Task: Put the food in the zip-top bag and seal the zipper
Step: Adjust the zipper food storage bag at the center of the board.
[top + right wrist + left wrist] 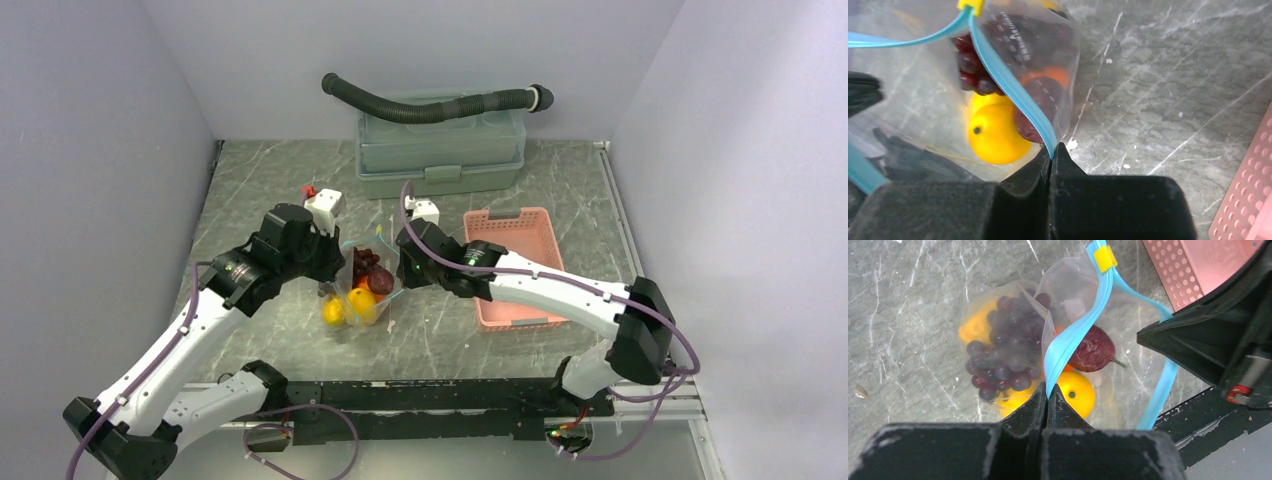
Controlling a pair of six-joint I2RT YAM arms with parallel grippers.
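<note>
Teal zipper (pixel 1074 334), left pincer (pixel 1047 391), right pincer (pixel 1052 150) seemingly clamping

Premises appear to be a robotics lab test cell. Plain pale panels (pixel 90 150) enclose a grey marble-pattern desk (pixel 570 190) on three sides. The left arm (pixel 170 360) and right arm (pixel 555 288), both cabled, are bolted to a black rail (pixel 430 395). A lidded storage box (pixel 440 155) carries a corrugated hose (pixel 430 108).

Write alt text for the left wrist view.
The left arm's black fingers pinch the teal-blue zipper strip of a clear floppy plastic bag over a grey marbled table. Inside are a dark purple grape bunch, yellow lemon-like fruits and a wrinkled dark red fruit; a pink slotted basket shows top right.
</note>
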